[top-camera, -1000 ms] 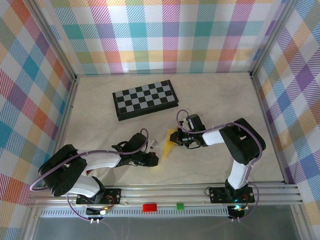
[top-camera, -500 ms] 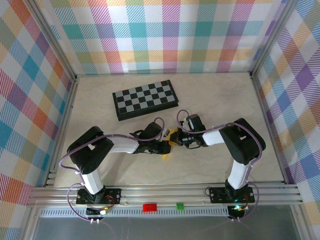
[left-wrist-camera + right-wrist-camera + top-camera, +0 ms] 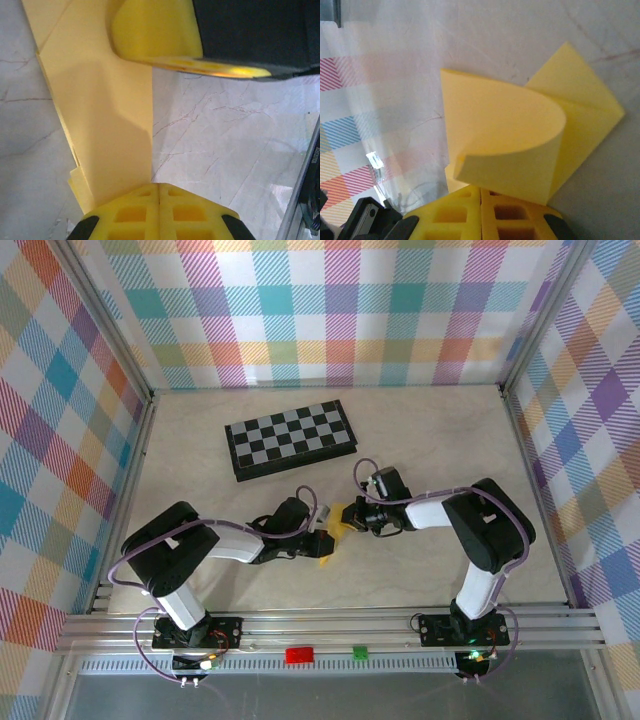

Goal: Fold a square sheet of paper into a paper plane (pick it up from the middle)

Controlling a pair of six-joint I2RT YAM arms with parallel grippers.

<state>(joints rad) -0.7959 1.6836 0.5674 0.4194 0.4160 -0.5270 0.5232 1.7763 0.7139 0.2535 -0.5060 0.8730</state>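
Thin yellow paper [image 3: 505,135], creased and curling, lies on veined marble worktop [image 3: 225,125]; right hand [image 3: 481,189] pinches its 1 o'clock curl, left hand [image 3: 159,186] closed at 7 o'clock

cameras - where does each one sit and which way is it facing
Top external: fixed above and behind the arms, looking down on the table, chessboard and folded yellow paper; both arms show, left gripper and right gripper meeting at the paper.
Left wrist: on the left arm, looking along its shut fingers down at the paper on the table.
Right wrist: on the right arm, looking past its shut fingers at a curled flap of the paper.
Shared: all three see the paper and table.
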